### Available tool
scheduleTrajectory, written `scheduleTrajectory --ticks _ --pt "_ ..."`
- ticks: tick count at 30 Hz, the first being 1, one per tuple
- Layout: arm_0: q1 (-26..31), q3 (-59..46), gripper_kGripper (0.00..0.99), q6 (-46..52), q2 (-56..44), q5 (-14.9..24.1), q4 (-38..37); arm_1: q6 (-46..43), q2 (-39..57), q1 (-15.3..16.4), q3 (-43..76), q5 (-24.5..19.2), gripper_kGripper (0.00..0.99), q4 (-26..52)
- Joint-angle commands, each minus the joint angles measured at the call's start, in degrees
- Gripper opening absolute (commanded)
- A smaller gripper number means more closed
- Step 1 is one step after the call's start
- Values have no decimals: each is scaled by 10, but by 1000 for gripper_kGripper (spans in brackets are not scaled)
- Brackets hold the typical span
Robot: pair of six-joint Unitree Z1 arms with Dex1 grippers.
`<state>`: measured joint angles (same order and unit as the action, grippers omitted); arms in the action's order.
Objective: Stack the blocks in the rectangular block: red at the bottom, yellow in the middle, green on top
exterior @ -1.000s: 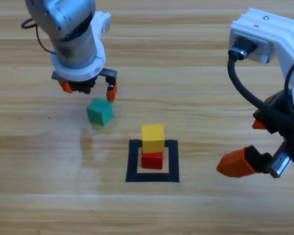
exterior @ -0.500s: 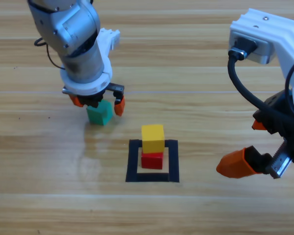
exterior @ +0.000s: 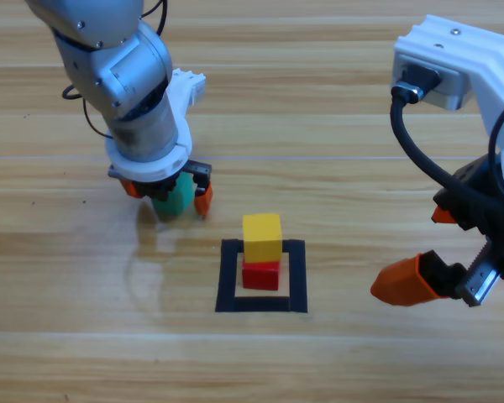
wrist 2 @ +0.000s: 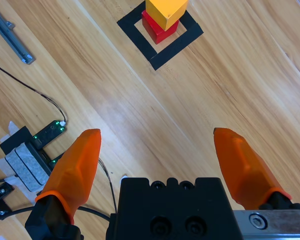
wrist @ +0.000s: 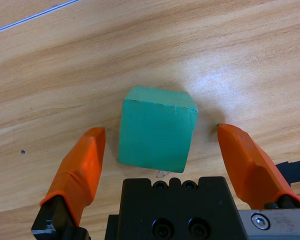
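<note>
The teal-green cube [wrist: 156, 129] rests on the wood between the open jaws of my left gripper [wrist: 160, 142], one orange jaw on each side and neither touching it. From above, that gripper [exterior: 166, 195] hides most of the green cube [exterior: 178, 201], left of the taped rectangle. The yellow cube [exterior: 262, 237] sits on the red cube [exterior: 261, 274] inside the black tape rectangle [exterior: 228, 274]. In the right wrist view, yellow cube [wrist 2: 165, 11], red cube [wrist 2: 155, 29] and rectangle [wrist 2: 175, 47] lie far ahead. My right gripper [exterior: 437, 252] hangs open at the right edge, holding nothing.
A black cable [exterior: 416, 147] loops down the right arm. On the table in the right wrist view lie a small circuit board [wrist 2: 42, 135] with wires and a metal rail [wrist 2: 10, 35].
My left gripper has come down and toward the rectangle, from above the green cube to straddling it. The right arm and the yellow-on-red stack have not moved.
</note>
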<state>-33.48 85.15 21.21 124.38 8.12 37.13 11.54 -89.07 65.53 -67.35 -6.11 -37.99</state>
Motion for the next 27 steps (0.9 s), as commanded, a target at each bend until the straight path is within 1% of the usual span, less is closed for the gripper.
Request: scheduleTrajectory --ticks 1,7,9,12,17,20,21,23,25,27 --pt "16 -8 933 -13 24 -5 -8 0 -3 12 3 11 990 13" --pt "26 -5 927 -20 18 -8 -8 1 -3 12 4 10 990 13" --pt "31 -6 865 -23 17 -10 -8 1 -3 12 4 11 990 13" --pt "36 -8 698 -27 17 -13 -9 0 -3 12 4 13 990 13" --pt "38 -10 341 -28 10 -12 -10 1 -2 12 4 13 990 13" --pt "38 -11 138 -22 -8 -9 -11 1 -2 12 4 15 990 13" --pt "37 -15 87 -15 -22 -5 -10 1 -2 12 4 15 990 13" --pt "31 -17 89 -6 -48 -2 -7 1 -2 12 5 15 990 13" --pt "12 -14 87 11 -85 4 3 1 -2 12 5 15 990 13" --pt "-4 -4 74 28 -127 8 25 0 -1 12 5 15 990 13"
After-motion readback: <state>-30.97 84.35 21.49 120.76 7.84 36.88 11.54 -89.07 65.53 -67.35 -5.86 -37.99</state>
